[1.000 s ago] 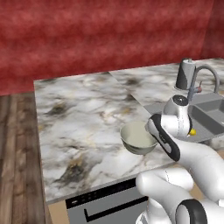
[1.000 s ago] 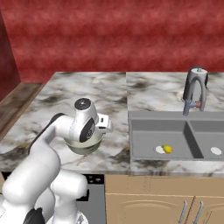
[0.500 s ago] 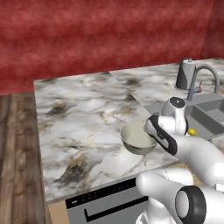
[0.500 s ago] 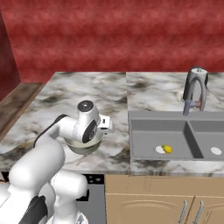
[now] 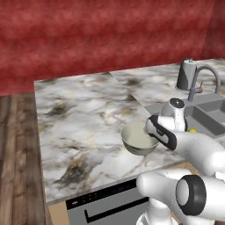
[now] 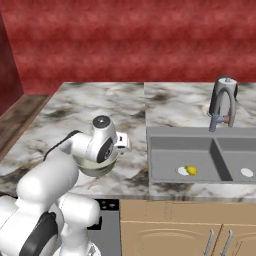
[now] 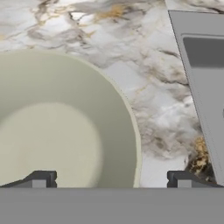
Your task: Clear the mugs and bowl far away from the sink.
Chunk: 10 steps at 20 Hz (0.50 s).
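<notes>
Pale cream-green and glossy, the bowl (image 5: 139, 139) sits on the marble counter (image 5: 83, 118) left of the sink (image 6: 200, 152), unmoved since a second ago. The claw (image 7: 111, 179) hovers spread wide over its rim.

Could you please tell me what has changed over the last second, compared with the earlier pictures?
Little. The arm's wrist has crept slightly along the near rim of the bowl, and the claw hangs open, one fingertip over the bowl's inside and one outside its rim. The bowl, the sink and the faucet stayed put; nothing was grasped or released.
</notes>
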Motion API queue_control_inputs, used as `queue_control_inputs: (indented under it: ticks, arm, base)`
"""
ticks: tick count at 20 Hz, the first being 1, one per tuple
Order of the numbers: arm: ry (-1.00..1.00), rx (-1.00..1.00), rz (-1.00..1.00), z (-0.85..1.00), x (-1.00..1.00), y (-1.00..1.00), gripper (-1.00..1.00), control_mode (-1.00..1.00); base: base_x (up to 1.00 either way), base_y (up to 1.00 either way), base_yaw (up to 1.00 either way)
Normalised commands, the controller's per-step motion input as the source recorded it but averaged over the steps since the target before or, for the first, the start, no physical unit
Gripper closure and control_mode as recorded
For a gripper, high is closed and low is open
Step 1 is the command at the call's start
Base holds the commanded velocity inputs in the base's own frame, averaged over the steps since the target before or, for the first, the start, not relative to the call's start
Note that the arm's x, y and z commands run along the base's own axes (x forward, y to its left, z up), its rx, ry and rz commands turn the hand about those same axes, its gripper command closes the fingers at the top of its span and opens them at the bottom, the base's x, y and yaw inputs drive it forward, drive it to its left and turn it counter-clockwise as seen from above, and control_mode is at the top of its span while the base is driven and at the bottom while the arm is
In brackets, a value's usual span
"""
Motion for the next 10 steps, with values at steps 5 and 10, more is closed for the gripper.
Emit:
queue_control_inputs:
  ticks: [5,10]
  arm:
    - [0.02,0.01,0.03,-0.12,0.00,0.00,-1.00,-1.00]
    - [0.03,0.00,0.03,-0.12,0.00,0.00,-1.00,-1.00]
  base:
    - [0.00,0.00,0.00]
    - [0.00,0.00,0.00]
